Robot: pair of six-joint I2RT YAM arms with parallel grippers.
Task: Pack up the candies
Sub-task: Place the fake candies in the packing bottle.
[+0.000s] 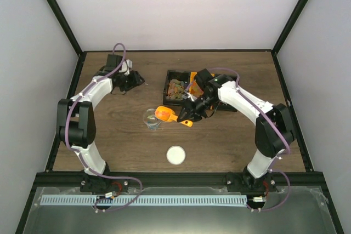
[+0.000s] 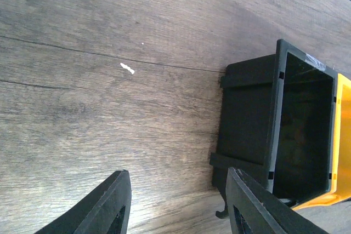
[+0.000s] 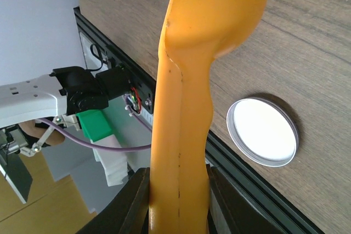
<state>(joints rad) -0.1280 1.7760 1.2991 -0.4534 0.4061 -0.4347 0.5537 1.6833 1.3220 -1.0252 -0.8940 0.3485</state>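
Note:
Brownish-green candies [image 1: 176, 89] lie in a black bin [image 1: 171, 75] at the back middle of the table. My right gripper [image 1: 190, 114] is shut on the handle of an orange plastic scoop [image 1: 166, 114], whose bowl is over a small clear jar [image 1: 152, 119]. In the right wrist view the scoop handle [image 3: 186, 97] fills the space between the jaws of that gripper [image 3: 178, 193]. I cannot tell whether the scoop holds candies. My left gripper [image 1: 133, 80] is open and empty above bare table, left of the bin; in its wrist view the gripper [image 2: 178, 172] faces the bin's outer wall [image 2: 247, 119].
A white round lid [image 1: 176, 155] lies near the front middle and also shows in the right wrist view [image 3: 263, 131]. An orange bin [image 1: 193, 82] sits beside the black one, its edge visible in the left wrist view [image 2: 343, 135]. A small white speck [image 2: 127, 68] lies on the wood.

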